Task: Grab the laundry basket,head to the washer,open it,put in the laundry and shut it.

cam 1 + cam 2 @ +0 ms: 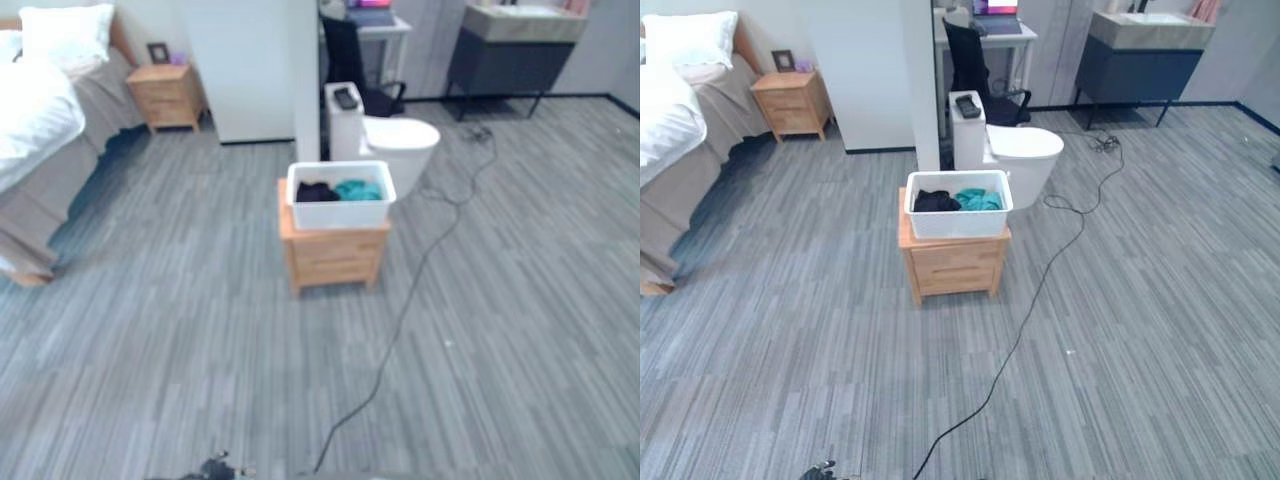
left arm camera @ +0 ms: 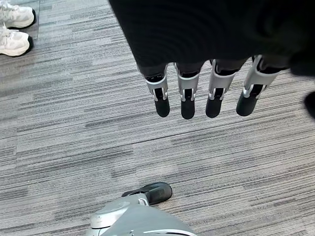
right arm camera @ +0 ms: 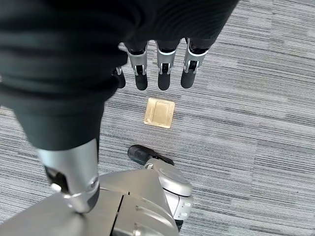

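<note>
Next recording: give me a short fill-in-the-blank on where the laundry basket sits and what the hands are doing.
1. The white plastic laundry basket stands on a small ____ cabinet.
2. It holds a black garment and a ____ one.
3. The left hand and right hand hang open, holding ____.

Missing words: wooden; teal; nothing

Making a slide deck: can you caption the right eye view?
White laundry basket with dark and teal clothes on a wooden nightstand, a toilet behind it.
</note>
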Controlling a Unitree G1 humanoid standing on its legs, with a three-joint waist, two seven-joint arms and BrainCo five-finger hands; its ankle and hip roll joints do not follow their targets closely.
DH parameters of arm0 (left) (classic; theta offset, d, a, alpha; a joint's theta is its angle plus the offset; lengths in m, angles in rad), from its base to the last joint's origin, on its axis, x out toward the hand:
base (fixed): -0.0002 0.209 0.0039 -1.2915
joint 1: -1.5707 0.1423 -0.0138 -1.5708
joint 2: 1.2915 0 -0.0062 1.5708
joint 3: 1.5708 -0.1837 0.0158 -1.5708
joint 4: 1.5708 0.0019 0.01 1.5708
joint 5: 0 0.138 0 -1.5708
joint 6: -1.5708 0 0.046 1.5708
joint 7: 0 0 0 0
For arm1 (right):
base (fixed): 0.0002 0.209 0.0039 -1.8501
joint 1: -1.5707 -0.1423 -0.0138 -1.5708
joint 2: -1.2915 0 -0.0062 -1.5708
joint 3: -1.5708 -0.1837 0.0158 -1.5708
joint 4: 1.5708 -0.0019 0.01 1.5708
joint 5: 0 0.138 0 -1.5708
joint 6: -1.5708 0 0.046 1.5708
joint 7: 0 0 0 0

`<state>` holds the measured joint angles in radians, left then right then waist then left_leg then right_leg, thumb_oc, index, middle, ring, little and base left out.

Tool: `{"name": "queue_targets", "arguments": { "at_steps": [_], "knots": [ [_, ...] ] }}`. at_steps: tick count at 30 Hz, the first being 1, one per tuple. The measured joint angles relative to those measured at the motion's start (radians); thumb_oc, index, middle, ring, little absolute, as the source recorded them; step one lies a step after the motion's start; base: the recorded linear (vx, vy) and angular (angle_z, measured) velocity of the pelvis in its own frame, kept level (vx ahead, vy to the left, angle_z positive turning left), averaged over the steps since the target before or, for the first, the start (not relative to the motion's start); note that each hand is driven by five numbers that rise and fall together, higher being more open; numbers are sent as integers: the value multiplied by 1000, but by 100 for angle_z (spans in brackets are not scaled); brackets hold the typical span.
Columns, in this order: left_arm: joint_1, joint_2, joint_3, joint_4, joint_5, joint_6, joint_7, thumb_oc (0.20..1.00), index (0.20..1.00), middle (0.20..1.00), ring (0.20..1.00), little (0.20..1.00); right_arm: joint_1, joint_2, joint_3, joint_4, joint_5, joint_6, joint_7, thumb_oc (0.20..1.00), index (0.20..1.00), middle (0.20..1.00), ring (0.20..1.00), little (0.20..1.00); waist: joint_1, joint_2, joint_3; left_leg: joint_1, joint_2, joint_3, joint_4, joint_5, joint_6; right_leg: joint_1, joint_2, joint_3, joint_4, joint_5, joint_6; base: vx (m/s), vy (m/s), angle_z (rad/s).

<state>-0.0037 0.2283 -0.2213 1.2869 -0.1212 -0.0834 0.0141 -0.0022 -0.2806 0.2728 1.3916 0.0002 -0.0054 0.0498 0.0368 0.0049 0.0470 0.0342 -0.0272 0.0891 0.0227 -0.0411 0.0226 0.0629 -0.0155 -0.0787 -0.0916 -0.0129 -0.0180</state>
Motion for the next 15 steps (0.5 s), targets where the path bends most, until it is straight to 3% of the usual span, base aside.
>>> {"name": "queue_targets", "arguments": {
  "at_steps": [3,4,5,6,7,9,12,13,14,15],
  "knots": [
    [-14,-2,-13,-2,-1,0,-5,1000,1000,1000,1000,1000,-3,-10,-2,2,0,-1,5,1000,1000,1000,1000,1000,6,14,6,-9,-6,-40,-2,-26,16,-42,0,5,80,-17,12,10,149,-14],
    [-36,8,-22,-21,-1,0,-19,1000,1000,1000,1000,1000,-14,-27,-8,5,1,-2,12,1000,1000,1000,1000,1000,-2,31,31,-6,-6,-48,-27,-20,34,-155,-9,1,319,-67,54,32,170,12],
    [-47,20,-44,-22,0,0,-20,1000,1000,1000,1000,1000,-27,-32,-8,4,1,-2,15,1000,1000,1000,1000,1000,-13,38,56,5,-3,-49,-28,-12,45,-251,-18,5,519,-73,68,99,119,24],
    [-54,40,-49,-20,1,0,-20,1000,1000,1000,1000,1000,-42,-29,-6,-1,1,-2,18,1000,1000,1000,1000,1000,-30,27,69,12,-15,-56,-19,-15,49,-343,-44,18,688,-89,120,190,4,26],
    [-50,57,-47,-17,1,1,-19,1000,1000,1000,1000,1000,-41,-25,-6,-2,2,-2,20,1000,1000,1000,1000,1000,-40,15,75,24,-31,-59,-20,-21,53,-387,-72,35,758,-98,138,257,-59,19],
    [-49,62,-40,-5,1,2,-19,1000,1000,1000,1000,1000,-31,-26,-16,0,2,1,19,1000,1000,1000,1000,1000,-42,5,81,54,-46,-69,-26,-38,49,-403,-126,21,716,-101,144,270,-109,5],
    [-49,59,-32,11,1,1,-19,1000,1000,1000,1000,1000,-20,-23,-27,0,3,3,18,1000,1000,1000,1000,1000,-54,4,81,82,-53,-91,-37,-44,43,-382,-179,21,450,-73,147,270,-155,23],
    [-50,58,-31,19,2,1,-19,1000,1000,1000,1000,1000,-12,-19,-30,2,3,4,19,1000,1000,1000,1000,1000,-61,0,78,95,-53,-106,-41,-52,26,-369,-191,47,340,-43,163,316,-187,34],
    [-42,59,-29,32,2,1,-19,1000,1000,1000,1000,1000,-6,-15,-35,3,4,5,19,1000,1000,1000,1000,1000,-63,-12,75,125,-54,-113,-55,-62,31,-325,-198,59,175,21,170,312,-198,30],
    [-36,59,-29,37,2,1,-18,1000,1000,1000,1000,1000,-3,-13,-36,2,5,4,19,1000,1000,1000,1000,1000,-67,-18,76,155,-52,-121,-57,-73,18,-320,-207,61,142,56,170,426,-286,27]
  ]
}}
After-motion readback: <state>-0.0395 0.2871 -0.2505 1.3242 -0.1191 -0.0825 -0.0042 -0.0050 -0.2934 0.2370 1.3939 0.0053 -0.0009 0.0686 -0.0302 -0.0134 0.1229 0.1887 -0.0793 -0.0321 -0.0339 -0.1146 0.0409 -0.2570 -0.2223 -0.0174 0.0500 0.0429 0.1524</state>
